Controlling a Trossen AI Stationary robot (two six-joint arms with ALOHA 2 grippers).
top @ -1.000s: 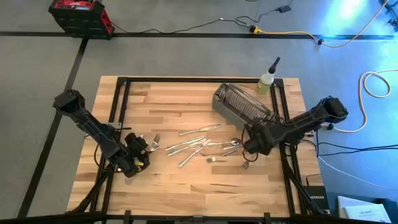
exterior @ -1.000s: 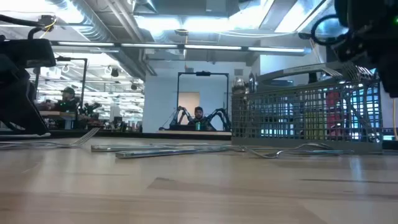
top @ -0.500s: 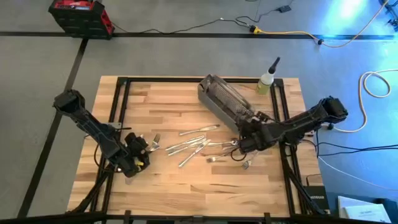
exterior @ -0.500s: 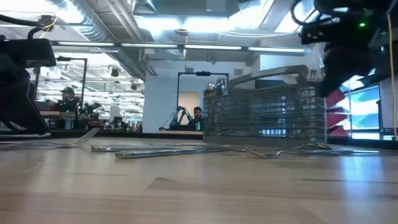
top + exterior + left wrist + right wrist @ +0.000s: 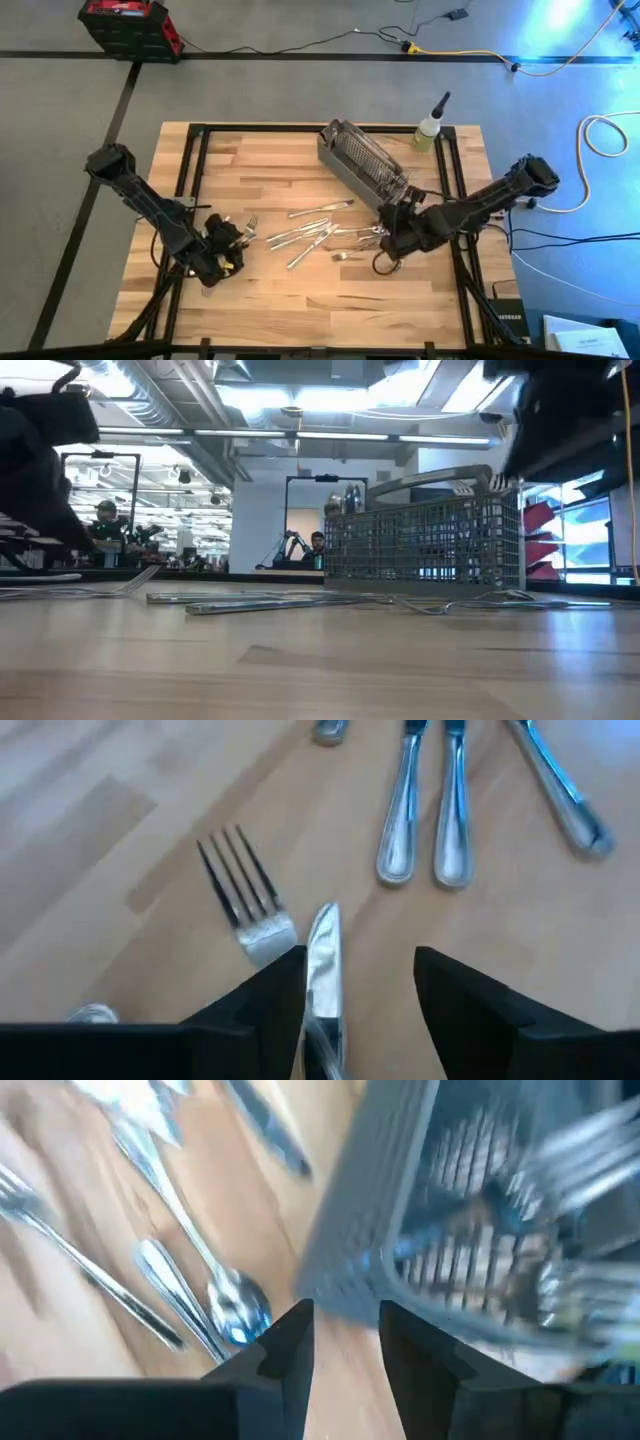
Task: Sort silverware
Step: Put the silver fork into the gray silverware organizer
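On the wooden table, toward its far right part, a gray wire basket sits at a slant, one short end at the back edge, well left of a small bottle, and the other end pointing down toward the right gripper. In the low view the basket stands upright on the tabletop with several handles and fork tips poking up above its rim; the right wrist view also shows shiny pieces lying inside its mesh walls. The rest of the silverware lies loose in a scatter across the middle of the table, between the two arms, with a few spoons and forks just beside the right gripper. That gripper hovers just off the basket's near end, its fingers parted a little with nothing seen between them. The left gripper sits low at the left side of the scatter, its fingers spread fairly wide around one slim handle that lies between them, though whether they press on it cannot be told; a fork lies just beside it.
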